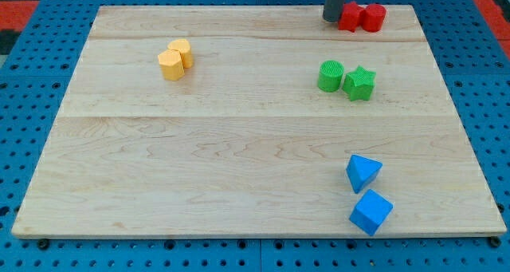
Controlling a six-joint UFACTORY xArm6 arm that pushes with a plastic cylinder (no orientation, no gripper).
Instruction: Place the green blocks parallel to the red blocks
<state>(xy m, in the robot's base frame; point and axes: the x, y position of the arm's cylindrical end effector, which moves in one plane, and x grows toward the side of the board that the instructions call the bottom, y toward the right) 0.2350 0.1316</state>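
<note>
Two red blocks sit side by side at the view's top right: a red star-like block point(350, 17) and a red cylinder point(372, 17). Below them lie a green cylinder point(331, 76) and a green star point(359, 84), touching, the star slightly lower. My tip point(332, 19) is at the top edge of the board, touching the left side of the left red block, well above the green blocks.
Two yellow blocks point(174, 60) sit together at the upper left. A blue triangular block point(363, 173) and a blue cube point(370, 212) lie at the lower right. The wooden board point(239, 144) rests on a blue pegboard.
</note>
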